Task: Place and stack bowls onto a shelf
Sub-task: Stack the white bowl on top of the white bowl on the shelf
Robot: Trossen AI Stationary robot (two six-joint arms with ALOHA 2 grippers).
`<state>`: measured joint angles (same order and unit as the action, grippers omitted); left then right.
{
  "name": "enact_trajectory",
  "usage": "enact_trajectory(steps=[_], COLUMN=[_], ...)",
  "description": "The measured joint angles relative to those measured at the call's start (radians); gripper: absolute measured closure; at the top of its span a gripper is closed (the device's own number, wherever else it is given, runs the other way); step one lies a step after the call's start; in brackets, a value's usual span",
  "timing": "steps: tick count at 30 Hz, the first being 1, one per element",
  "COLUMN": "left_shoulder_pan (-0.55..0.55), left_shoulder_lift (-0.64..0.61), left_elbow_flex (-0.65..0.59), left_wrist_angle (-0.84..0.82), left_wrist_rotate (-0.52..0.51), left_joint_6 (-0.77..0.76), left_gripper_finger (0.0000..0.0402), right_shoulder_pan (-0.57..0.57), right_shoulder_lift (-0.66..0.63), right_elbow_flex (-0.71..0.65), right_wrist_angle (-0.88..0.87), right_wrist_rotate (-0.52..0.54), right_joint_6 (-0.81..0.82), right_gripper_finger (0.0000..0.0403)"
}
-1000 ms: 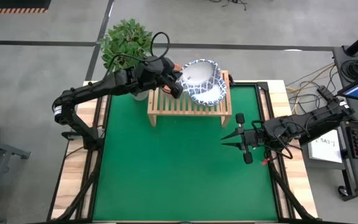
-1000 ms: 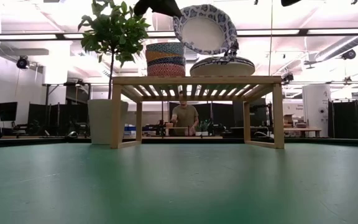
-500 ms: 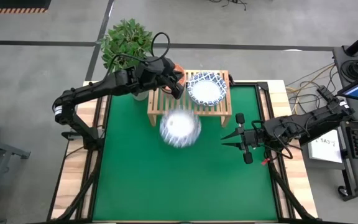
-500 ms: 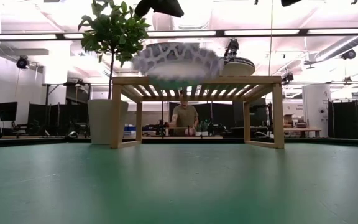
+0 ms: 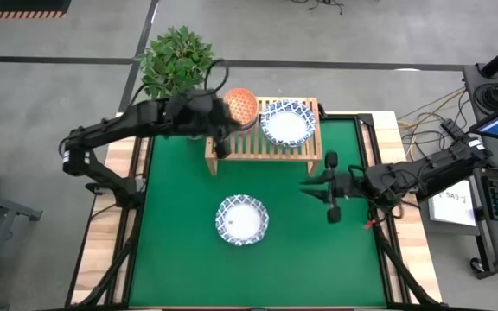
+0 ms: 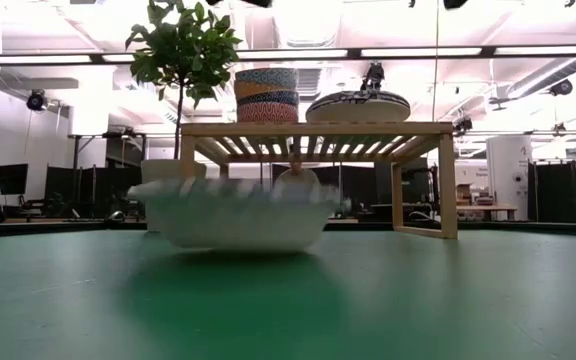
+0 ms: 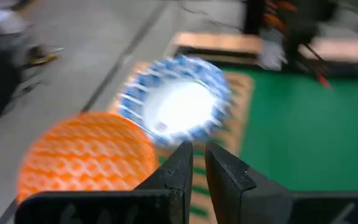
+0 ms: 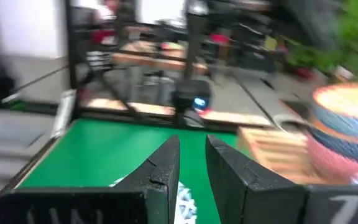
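On the green mat (image 5: pixel 188 259) in front of the shelf (image 5: pixel 264 153), a wide white bowl (image 5: pixel 242 219) with a blue rim lies loose and upright, so it wants picking up and restacking on the wide bowl stack (image 5: pixel 287 123) beside the small bowls (image 5: pixel 239 107); left gripper (image 5: pixel 222 149) nearly closed, empty over the shelf's left end; right gripper (image 5: pixel 308 187) empty, narrowly parted, near the bowl; potted plant (image 5: pixel 173 57) behind, clear
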<state>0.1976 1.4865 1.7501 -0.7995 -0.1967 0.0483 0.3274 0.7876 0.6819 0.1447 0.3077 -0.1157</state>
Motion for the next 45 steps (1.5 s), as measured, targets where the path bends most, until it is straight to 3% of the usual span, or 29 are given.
enact_trajectory(steps=[4,10,17,21,25,32,45], left_shoulder_pan=[-0.066,-0.155,-0.193,-0.193,-0.193,-0.193,-0.193], left_shoulder_lift=[-0.099,-0.333,-0.599,-0.709,-0.782,-0.852,-0.874], left_elbow_flex=[-0.094,-0.406,-0.689,-0.793,-0.856,-0.899,-0.91], left_wrist_angle=[-0.027,0.142,0.338,0.419,0.461,0.463,0.423], left_wrist_rotate=[0.056,0.052,0.049,0.049,0.049,0.049,0.049], left_joint_6=[0.058,0.077,0.107,0.138,0.171,0.209,0.232], left_gripper_finger=[0.0387,0.04,0.04,0.04,0.04,0.04,0.04], right_shoulder_pan=[-0.001,-0.028,-0.087,-0.12,-0.137,-0.166,-0.19], right_shoulder_lift=[0.089,0.249,0.494,0.614,0.713,0.875,1.072], right_elbow_flex=[0.035,0.231,0.538,0.656,0.716,0.74,0.753], right_wrist_angle=[-0.038,-0.277,-0.813,-0.986,-1.001,-1.001,-0.895], right_wrist_rotate=[0.122,0.164,0.152,0.024,-0.072,-0.133,-0.155], right_joint_6=[0.168,0.481,0.864,1.031,1.105,1.182,1.11], right_gripper_finger=[0.0335,0.0335,0.0334,0.0319,0.0284,0.0231,0.0223])
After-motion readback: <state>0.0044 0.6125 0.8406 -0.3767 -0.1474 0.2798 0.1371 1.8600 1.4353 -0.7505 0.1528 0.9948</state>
